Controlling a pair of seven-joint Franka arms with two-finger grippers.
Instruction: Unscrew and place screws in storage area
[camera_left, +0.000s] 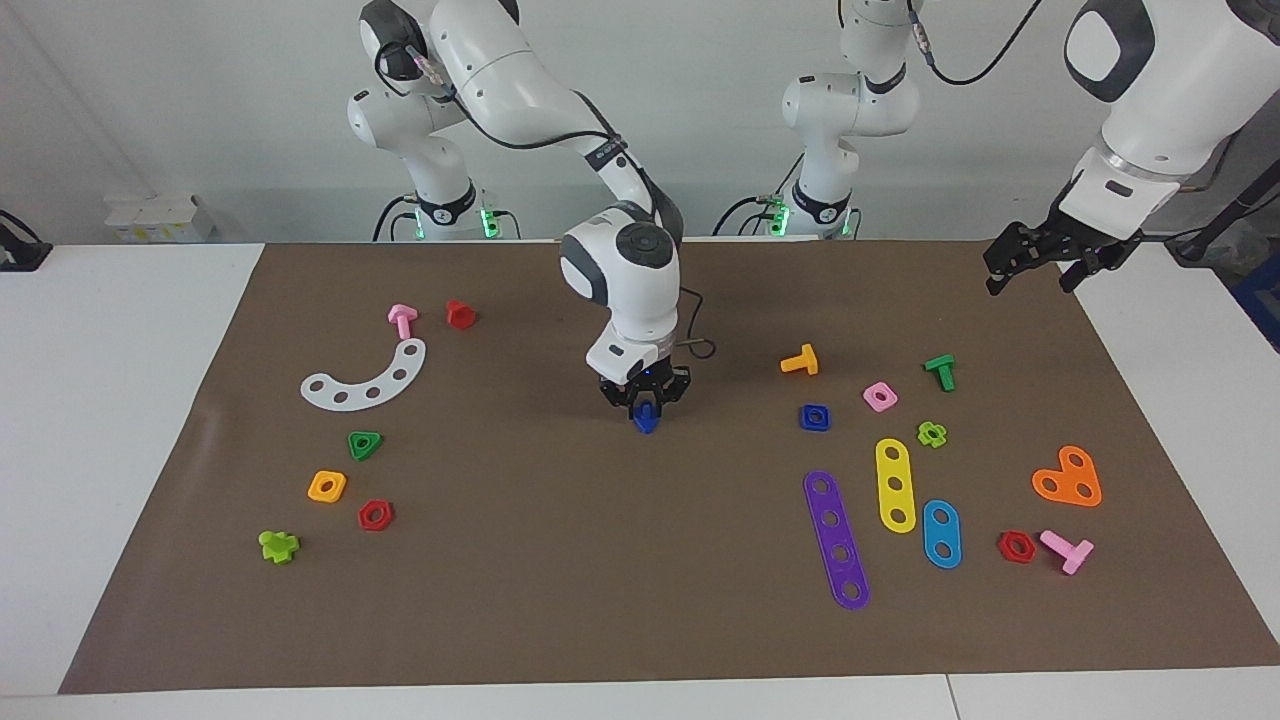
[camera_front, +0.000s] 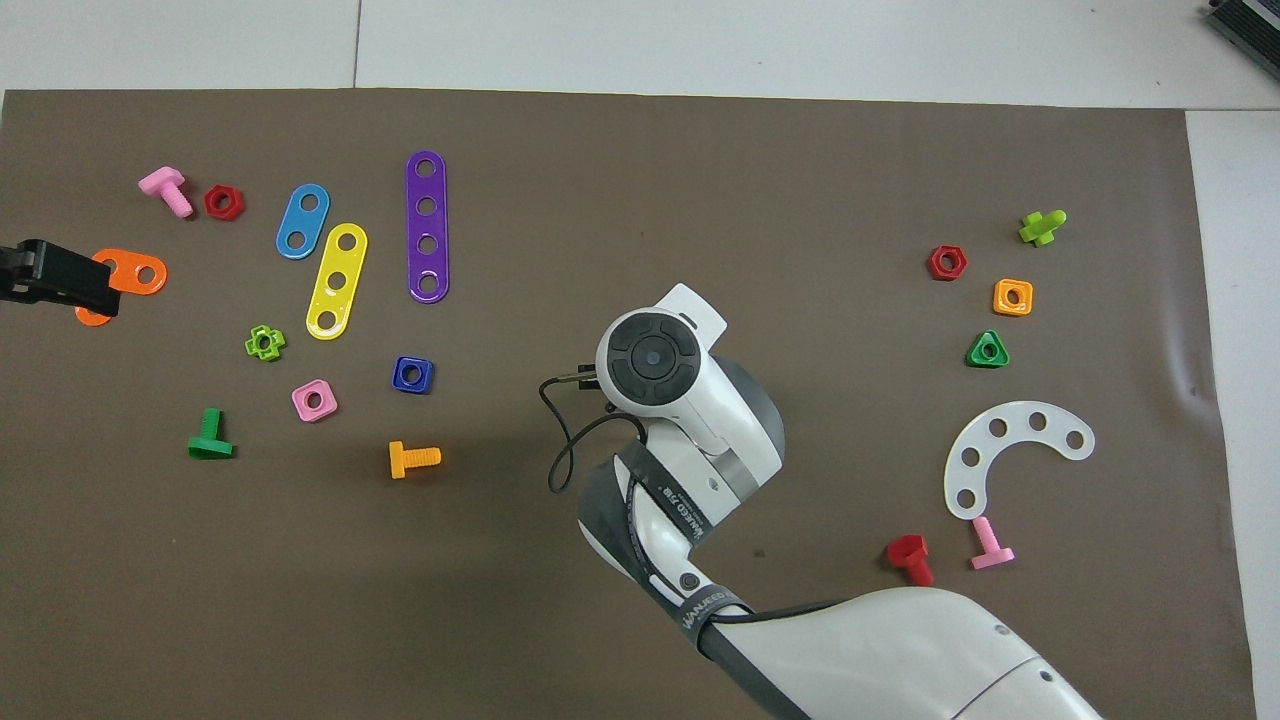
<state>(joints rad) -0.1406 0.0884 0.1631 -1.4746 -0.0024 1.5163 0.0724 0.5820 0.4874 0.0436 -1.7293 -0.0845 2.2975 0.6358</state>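
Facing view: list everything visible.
mat: one, brown, on table
dark-blue screw: one, blue, at right pincer, mid-mat
bolts: five; pink, red, right arm's end; orange, green, pink, left arm's end
nuts: six; green, orange, red, right arm's end; blue, pink, red, left arm's end
cross pieces: two, lime, one each end
plates: five; white curve, right arm's end; purple, yellow, blue, orange, left arm's end
right pincer: black, closing on the screw
left pincer: black, open, raised over mat's edge

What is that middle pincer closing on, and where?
The right pincer is closing on a small dark-blue screw, still resting on the mat's middle. The left pincer holds nothing.
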